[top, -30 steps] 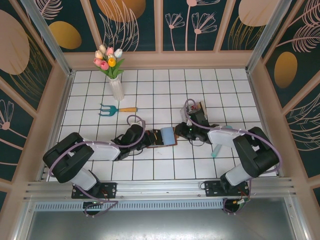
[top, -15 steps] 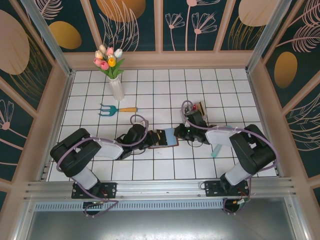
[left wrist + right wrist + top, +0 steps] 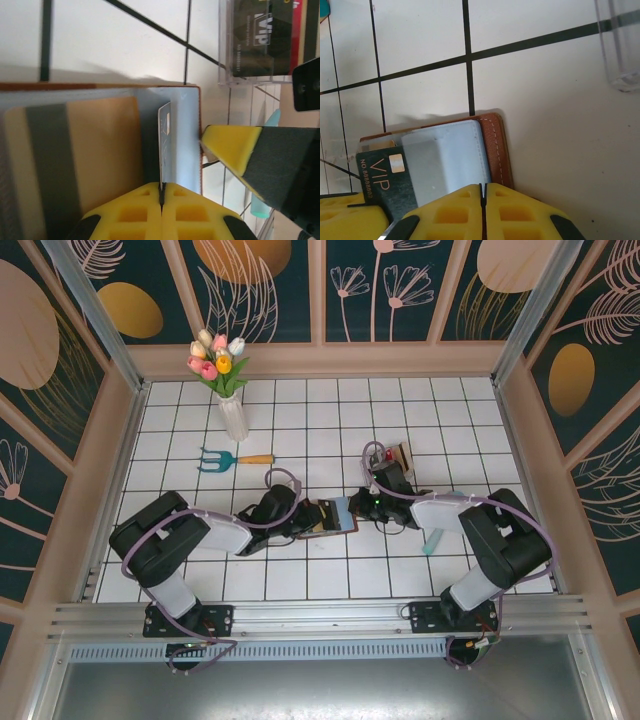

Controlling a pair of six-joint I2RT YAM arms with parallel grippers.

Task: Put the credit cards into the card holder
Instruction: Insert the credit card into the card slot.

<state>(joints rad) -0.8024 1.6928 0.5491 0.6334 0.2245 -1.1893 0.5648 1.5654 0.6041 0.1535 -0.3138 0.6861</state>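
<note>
Your card holder (image 3: 330, 517) lies open at mid-frame in the top view. It is brown stitched leather with a smooth pale-blue lining, hemmed in by both arms. Your left gripper (image 3: 303, 520) has its jaws fully closed on a thin credit card (image 3: 164, 145), held edge-on over the lining. Your right gripper (image 3: 356, 508) has its jaws pressed together at the holder's right edge; you can't tell whether they pinch it. A clear plastic card rack (image 3: 400, 456) stands near, upper right. A teal object (image 3: 432, 540) lies lower right. The garden fork (image 3: 235, 458) and tulip vase (image 3: 232, 418) sit close together, upper left. The white tiled bench (image 3: 320, 580) leaves open room below the holder.
</note>
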